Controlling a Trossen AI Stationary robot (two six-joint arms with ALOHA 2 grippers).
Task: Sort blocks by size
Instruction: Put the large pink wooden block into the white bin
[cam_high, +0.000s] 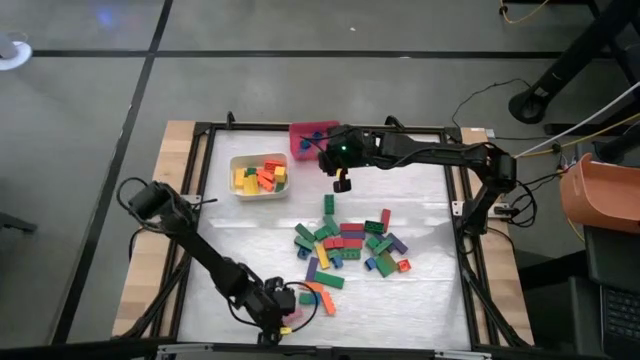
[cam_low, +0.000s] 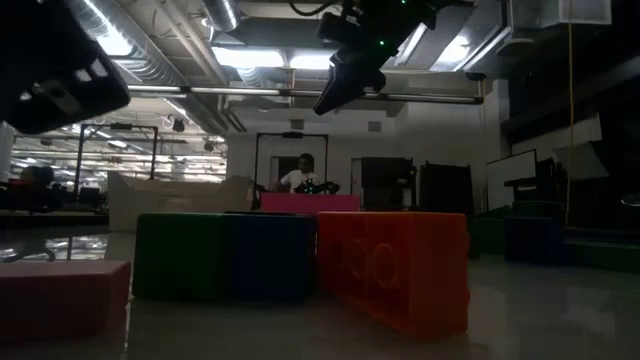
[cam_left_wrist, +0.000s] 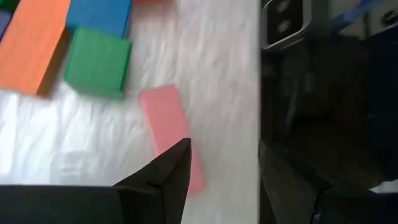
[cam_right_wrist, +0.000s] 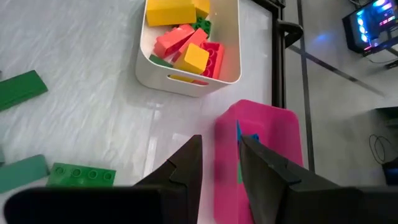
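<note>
Several blocks (cam_high: 350, 243) in red, green, blue and purple lie loose in a pile at the table's middle. My left gripper (cam_high: 288, 312) is low at the near edge, open, over a flat pink block (cam_left_wrist: 163, 118) that lies on the table; one fingertip (cam_left_wrist: 177, 163) overlaps the block's near end. An orange block (cam_left_wrist: 34, 43), a green one (cam_left_wrist: 98, 61) and a blue one (cam_left_wrist: 99, 14) lie just beyond. My right gripper (cam_right_wrist: 217, 146) hangs high by the pink bin (cam_right_wrist: 261, 155), its fingers a little apart with nothing between them.
A white bin (cam_high: 258, 175) at the far left holds yellow, red and orange blocks. The pink bin (cam_high: 305, 138) stands beside it at the far edge, with a blue block inside. A dark frame (cam_high: 455, 200) runs around the table. A person (cam_low: 300, 175) is in the room behind.
</note>
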